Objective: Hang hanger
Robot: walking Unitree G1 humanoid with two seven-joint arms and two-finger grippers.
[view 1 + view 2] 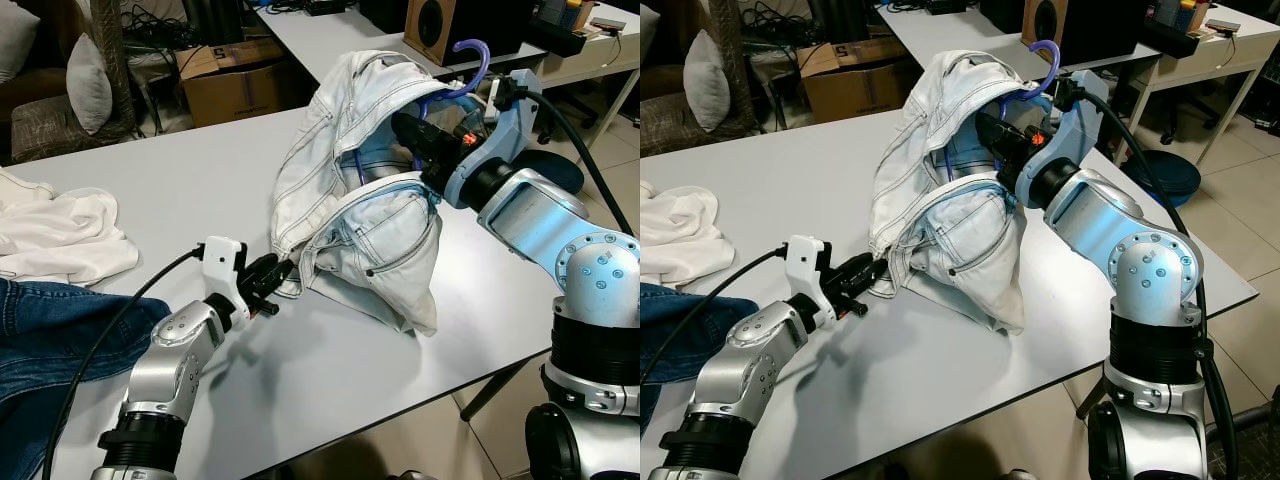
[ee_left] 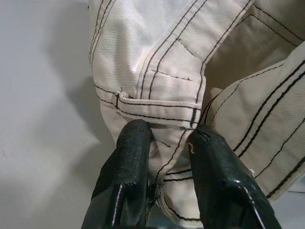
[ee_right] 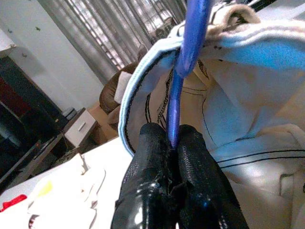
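Observation:
A white denim jacket point(image 1: 360, 190) with dark stitching is draped over a blue-purple plastic hanger, whose hook point(image 1: 472, 62) sticks up above the collar. My right gripper point(image 1: 418, 140) reaches into the jacket's opening and is shut on the hanger's blue bar point(image 3: 177, 95), holding the garment up off the white table point(image 1: 200, 180). My left gripper point(image 1: 275, 278) is at the jacket's lower hem point(image 2: 157, 107), its black fingers point(image 2: 128, 162) open around a fold of the cloth near the table top.
A crumpled white garment point(image 1: 60, 235) and blue jeans point(image 1: 60, 340) lie at the table's left end. Behind stand a cardboard box point(image 1: 235, 80), a sofa with a cushion point(image 1: 90, 85), another desk point(image 1: 340, 30) and a wooden speaker point(image 1: 432, 28).

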